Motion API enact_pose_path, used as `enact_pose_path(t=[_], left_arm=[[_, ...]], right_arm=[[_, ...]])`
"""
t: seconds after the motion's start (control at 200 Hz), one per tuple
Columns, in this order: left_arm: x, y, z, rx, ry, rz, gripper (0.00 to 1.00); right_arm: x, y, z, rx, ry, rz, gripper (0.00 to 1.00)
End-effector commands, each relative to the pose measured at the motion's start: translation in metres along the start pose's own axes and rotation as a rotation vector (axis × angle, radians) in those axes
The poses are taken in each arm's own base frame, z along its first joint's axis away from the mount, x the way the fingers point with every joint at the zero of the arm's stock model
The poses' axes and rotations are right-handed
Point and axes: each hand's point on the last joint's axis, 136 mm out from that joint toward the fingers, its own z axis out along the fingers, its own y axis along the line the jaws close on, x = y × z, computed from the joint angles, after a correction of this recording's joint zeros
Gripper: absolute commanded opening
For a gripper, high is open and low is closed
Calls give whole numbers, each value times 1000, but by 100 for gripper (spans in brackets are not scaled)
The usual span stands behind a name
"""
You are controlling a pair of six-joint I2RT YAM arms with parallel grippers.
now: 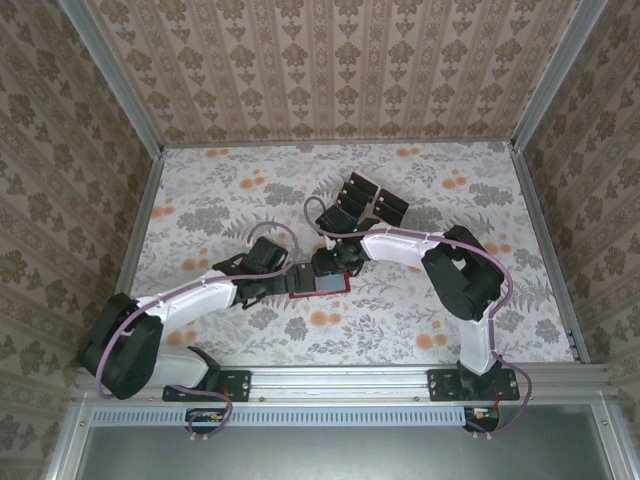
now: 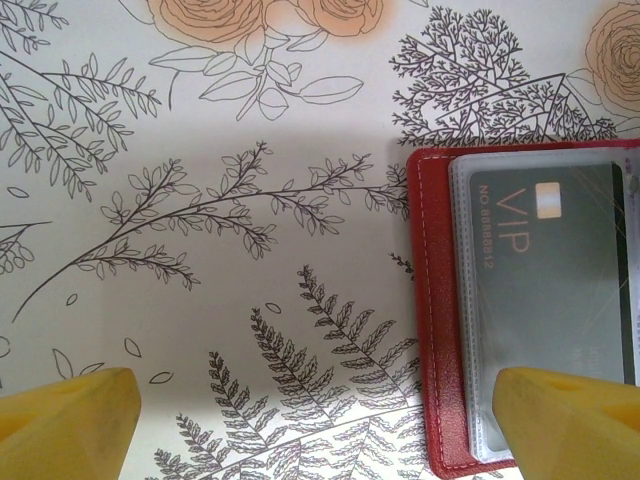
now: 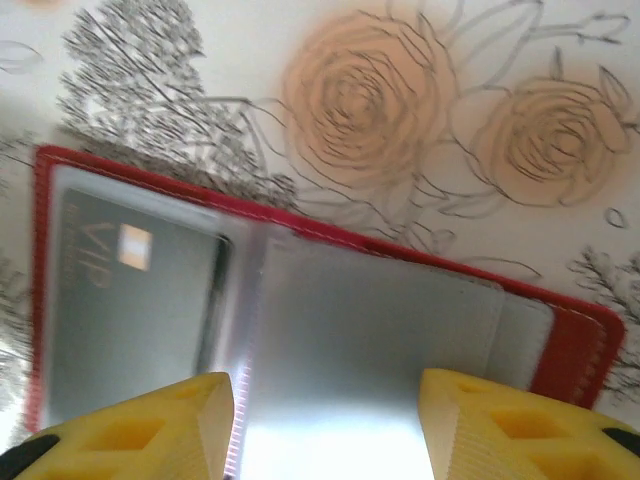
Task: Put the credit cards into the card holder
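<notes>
The card holder (image 1: 335, 288) is a red wallet lying open on the flowered table between both grippers. In the left wrist view its red edge (image 2: 432, 300) frames clear pockets, and a dark credit card (image 2: 560, 270) marked VIP sits inside one. My left gripper (image 2: 312, 385) is wide open, its right finger (image 2: 570, 420) over the pocket and nothing between the fingers. My right gripper (image 3: 325, 380) hovers half open above the card holder (image 3: 585, 350), over a shiny grey pocket (image 3: 370, 320); the VIP card (image 3: 130, 300) lies to the left. More black credit cards (image 1: 390, 207) rest behind.
A clear tiered rack (image 1: 362, 203) carrying the black cards stands just beyond the right gripper (image 1: 325, 268). The left gripper (image 1: 290, 278) almost meets it at the table's middle. Patterned walls close in the table at the back and on both sides.
</notes>
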Motion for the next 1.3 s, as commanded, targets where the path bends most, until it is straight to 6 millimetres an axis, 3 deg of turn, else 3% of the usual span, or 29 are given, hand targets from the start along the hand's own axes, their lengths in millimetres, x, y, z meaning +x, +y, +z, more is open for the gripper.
enact_pose_path(t=[0.0,0.355,0.815,1.295], left_arm=[[2,2,0,-19,3,16,100],[5,-12,-6,48,-31,54,100],[0,-65,-4,170,-97,201,100],[-7,-78,13,168,-105,233,100]], right_arm=[[22,8,16,-56,66,77,53],[22,11,18,-109,15,265,53],[19,5,18,-129,-6,367,54],[19,8,18,-151,-3,376,54]])
